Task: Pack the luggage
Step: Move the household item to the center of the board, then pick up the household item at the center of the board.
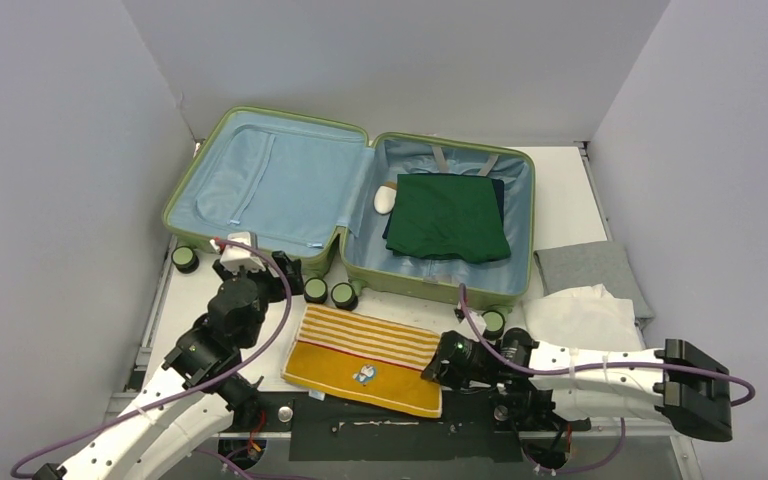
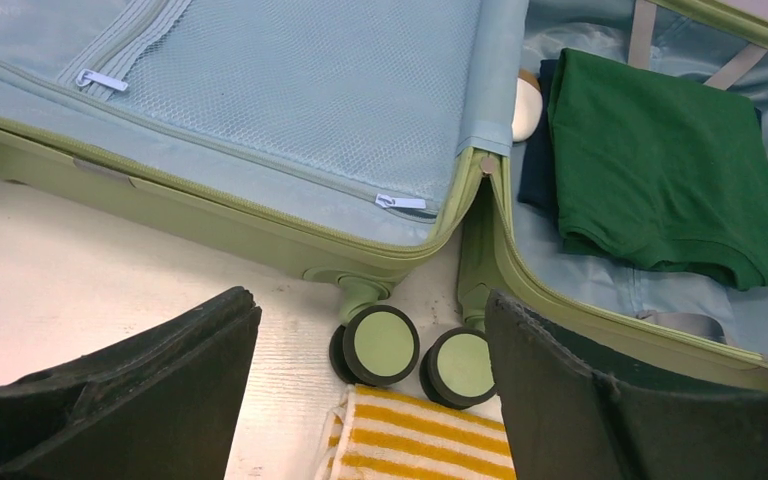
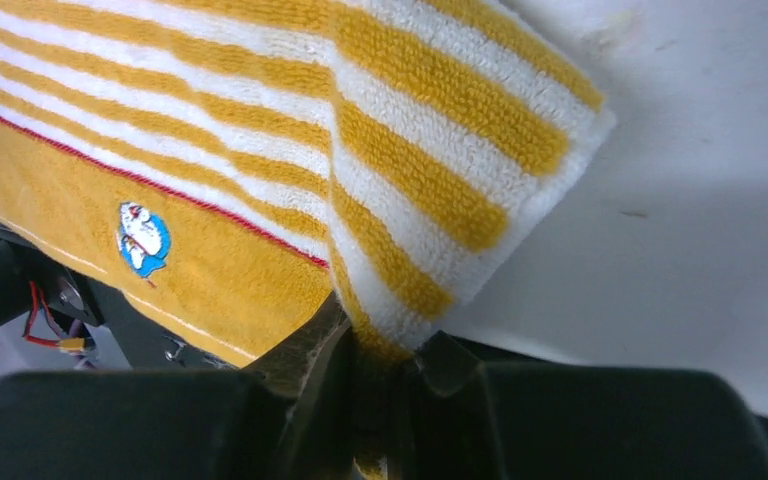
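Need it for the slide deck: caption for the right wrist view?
Right gripper pinching the edge of a yellow-and-white striped towel on the white table.

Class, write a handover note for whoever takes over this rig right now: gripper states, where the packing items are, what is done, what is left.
Left gripper: open, empty, over the wheels of the luggage.
Right gripper: shut on the right edge of the striped yellow towel, on the table in front of the luggage.
Done: luggage open flat; green garment and white rounded item in its right half.
Left: towel, gray cloth and white cloth are outside.
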Robot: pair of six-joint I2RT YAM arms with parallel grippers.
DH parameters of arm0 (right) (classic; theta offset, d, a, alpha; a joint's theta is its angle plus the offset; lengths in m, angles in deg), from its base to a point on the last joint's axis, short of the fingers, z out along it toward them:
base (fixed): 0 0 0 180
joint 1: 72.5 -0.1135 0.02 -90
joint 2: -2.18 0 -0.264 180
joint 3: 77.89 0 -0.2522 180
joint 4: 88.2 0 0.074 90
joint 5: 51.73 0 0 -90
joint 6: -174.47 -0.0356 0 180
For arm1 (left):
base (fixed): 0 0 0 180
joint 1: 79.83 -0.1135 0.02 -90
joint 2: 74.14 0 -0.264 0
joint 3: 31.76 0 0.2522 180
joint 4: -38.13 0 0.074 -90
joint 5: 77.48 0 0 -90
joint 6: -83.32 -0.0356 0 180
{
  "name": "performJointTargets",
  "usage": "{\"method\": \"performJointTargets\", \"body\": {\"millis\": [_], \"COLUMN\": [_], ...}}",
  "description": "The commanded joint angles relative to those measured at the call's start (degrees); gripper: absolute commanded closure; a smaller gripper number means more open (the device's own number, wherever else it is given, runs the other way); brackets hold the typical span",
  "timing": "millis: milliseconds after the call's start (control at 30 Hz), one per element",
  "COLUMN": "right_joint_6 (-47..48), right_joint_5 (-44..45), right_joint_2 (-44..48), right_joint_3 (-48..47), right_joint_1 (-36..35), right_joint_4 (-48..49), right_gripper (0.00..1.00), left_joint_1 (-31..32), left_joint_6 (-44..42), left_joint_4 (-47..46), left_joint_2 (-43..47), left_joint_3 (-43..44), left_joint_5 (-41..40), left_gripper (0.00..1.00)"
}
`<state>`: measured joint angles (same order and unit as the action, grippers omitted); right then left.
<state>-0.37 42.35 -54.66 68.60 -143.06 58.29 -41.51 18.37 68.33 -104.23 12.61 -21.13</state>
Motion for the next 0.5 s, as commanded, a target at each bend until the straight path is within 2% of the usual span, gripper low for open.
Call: {"method": "performJointTargets", "body": {"millis": [0,200,367,400,433,467], "right_joint_6": [5.74,6.78,7.31,7.63,8.04,8.55], "right_joint_5": [6.42,8.09,8.91,9.0,9.26,9.44], "right_joint_2": [4.51,13.73,17.35,17.33,17.08,16.65], "right_joint_3": [-7.72,-7.23,-5.3,-5.28,-5.33,-5.51], "right_joint_1": [-0.25,-0.01,0.44,0.57,0.62,0.67], "right_joint_4": [-17.48,-26.36,-26.92,-26.54,-26.15,-25.83], "right_gripper": [1.0,1.0,1.0,1.0,1.0,1.0], "left_joint_1": [0.14,0.17,0.41,0.73,1.15,1.74], "left_joint_6": [0.39,2.73,10.04,11.54,12.67,13.61], "left_joint_4": [4.14,12.26,13.73,13.68,13.82,14.27], "left_joint_2": [-0.37,-4.48,-10.86,-11.82,-12.63,-13.51], "left_joint_3": [6.2,10.44,9.09,8.4,7.81,7.36], "left_joint_5": [3.54,15.94,28.24,29.07,29.06,28.41], "left_gripper": [0.19,0.19,0.19,0.15,0.04,0.03]}}
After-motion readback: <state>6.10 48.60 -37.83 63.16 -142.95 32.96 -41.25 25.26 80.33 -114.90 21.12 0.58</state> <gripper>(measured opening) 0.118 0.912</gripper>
